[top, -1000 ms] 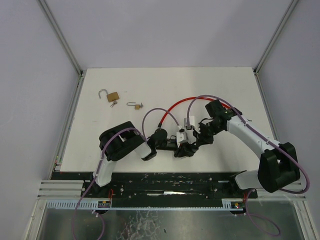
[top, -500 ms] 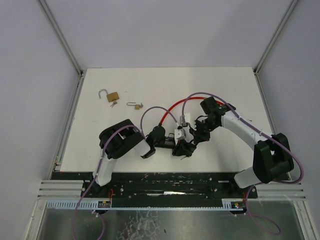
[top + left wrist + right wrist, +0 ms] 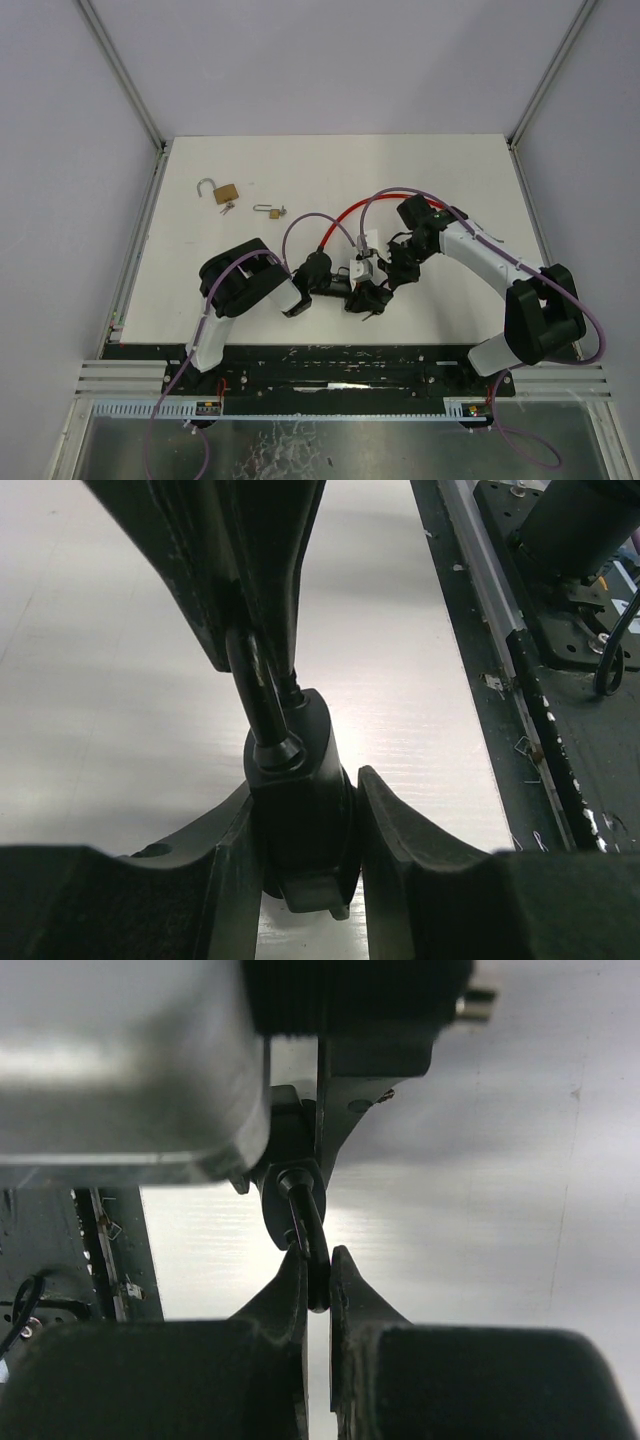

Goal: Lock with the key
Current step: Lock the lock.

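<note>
A black lock body [image 3: 300,810] sits clamped between my left gripper's [image 3: 305,860] shut fingers, above the white table. It also shows in the top view [image 3: 366,297] near the table's front middle. A thin black key-like piece [image 3: 312,1245] sticks out of the lock body. My right gripper [image 3: 318,1278] is shut on this piece, facing the left gripper. In the top view the two grippers meet, left [image 3: 348,290] and right [image 3: 384,278]. A red cable [image 3: 350,212] arcs behind them.
An open brass padlock [image 3: 222,190] with small keys [image 3: 227,207] lies at the back left. A smaller brass padlock [image 3: 270,211] lies beside it. The black front rail [image 3: 330,365] runs just below the grippers. Purple arm cables loop over the middle.
My right arm has moved only a little and is still folded in toward the left gripper. The lock and both grippers have shifted slightly left. Both grips have stayed shut.
</note>
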Robot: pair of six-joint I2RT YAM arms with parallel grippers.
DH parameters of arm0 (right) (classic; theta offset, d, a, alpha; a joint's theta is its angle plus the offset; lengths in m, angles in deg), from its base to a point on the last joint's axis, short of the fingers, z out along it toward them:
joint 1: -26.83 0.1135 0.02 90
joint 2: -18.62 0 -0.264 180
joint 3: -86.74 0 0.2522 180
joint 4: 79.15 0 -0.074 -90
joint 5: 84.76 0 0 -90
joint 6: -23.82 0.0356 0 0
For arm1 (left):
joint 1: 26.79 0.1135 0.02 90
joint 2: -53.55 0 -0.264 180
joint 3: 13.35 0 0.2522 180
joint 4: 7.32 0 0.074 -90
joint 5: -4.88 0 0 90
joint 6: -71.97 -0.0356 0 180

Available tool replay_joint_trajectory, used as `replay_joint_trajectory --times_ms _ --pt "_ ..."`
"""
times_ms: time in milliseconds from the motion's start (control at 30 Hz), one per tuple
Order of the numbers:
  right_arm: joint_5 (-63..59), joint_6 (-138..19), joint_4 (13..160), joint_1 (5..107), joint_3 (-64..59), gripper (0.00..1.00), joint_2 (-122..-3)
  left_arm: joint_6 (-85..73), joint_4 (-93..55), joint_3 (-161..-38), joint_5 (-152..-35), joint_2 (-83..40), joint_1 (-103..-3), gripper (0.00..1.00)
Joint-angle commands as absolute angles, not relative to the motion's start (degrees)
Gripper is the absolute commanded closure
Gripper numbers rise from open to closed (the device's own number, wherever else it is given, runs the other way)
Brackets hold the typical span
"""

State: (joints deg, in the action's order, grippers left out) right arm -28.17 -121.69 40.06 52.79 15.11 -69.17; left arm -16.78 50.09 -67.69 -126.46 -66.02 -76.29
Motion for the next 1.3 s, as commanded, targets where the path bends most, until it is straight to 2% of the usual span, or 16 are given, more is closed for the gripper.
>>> replay_joint_trajectory --times_ms 0,333,600,833,1000,1267 --pt "-36.0 -121.4 40.3 64.7 23.5 1.00 -78.7 -32.9 71.1 -74.4 -115.9 -64.7 -78.5 1.00" --pt "-37.9 -120.7 42.8 66.4 24.6 1.00 -78.6 -39.2 71.4 -71.5 -115.1 -60.8 -79.6 1.00" --pt "-37.7 -118.0 46.3 72.3 23.6 1.00 -78.1 -42.3 71.5 -71.0 -115.6 -57.3 -79.2 1.00" --pt "-35.8 -116.5 47.0 70.2 21.1 1.00 -78.7 -45.0 71.6 -71.3 -115.4 -57.8 -79.4 1.00" --pt "-34.4 -116.7 47.9 65.8 23.1 1.00 -71.9 -45.5 71.5 -69.7 -113.2 -58.8 -81.3 1.00" --pt "-34.0 -116.5 46.5 67.4 19.7 1.00 -72.2 -46.1 71.4 -65.3 -113.6 -55.7 -82.8 1.00"
